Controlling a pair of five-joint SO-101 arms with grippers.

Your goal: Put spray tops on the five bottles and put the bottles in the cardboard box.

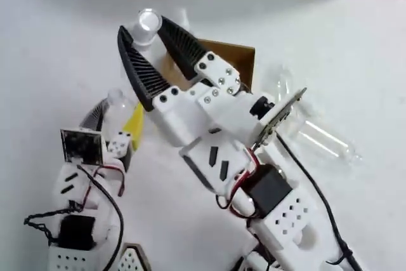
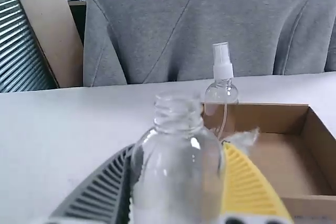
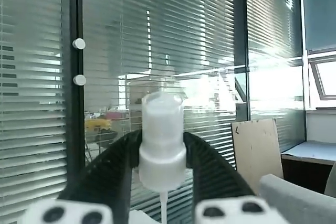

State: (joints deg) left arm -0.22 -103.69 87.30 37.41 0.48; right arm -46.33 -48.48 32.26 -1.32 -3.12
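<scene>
1. Spray top (image 3: 161, 150): white, pinched between the two black fingers of the right gripper (image 3: 161, 157), with its thin dip tube (image 3: 163, 208) hanging straight down. In the high view it is held up near the far left corner of the cardboard box (image 2: 294, 129).
2. Open bottle (image 2: 176, 156): clear, upright, neck uncapped, clamped between the grey and yellow fingers of the left gripper (image 2: 176, 187), just beside the box.
3. The box stands open on the table (image 1: 57, 42), partly covered by the right arm in the high view.
4. Second bottle (image 2: 222, 90): upright with a spray top fitted, at the box's far wall. Inside or behind cannot be told.
5. Loose bottles (image 1: 317, 134): clear, lying on their sides on the table beyond the right arm. Their count is unclear.
</scene>
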